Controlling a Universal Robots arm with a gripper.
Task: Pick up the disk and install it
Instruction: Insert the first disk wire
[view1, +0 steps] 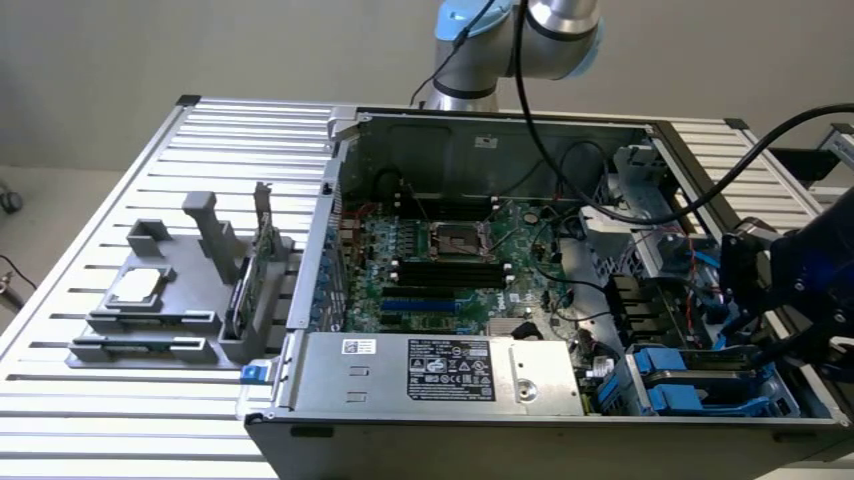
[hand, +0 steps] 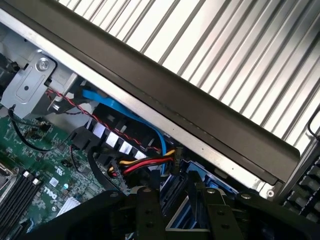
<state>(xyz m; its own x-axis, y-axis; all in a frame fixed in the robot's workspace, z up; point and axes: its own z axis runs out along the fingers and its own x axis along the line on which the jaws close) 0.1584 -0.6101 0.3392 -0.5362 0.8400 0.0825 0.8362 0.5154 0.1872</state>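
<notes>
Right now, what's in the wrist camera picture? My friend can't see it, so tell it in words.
The robot's black hand hangs over a blue-railed disk in a corner of an open computer case. Beside it are a green motherboard, a blue cable and red and yellow wires. Beyond the case's dark edge lies a ribbed metal table.

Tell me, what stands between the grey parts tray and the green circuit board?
The computer case's upright metal side wall separates the tray from the circuit board, seen in the exterior view.
</notes>
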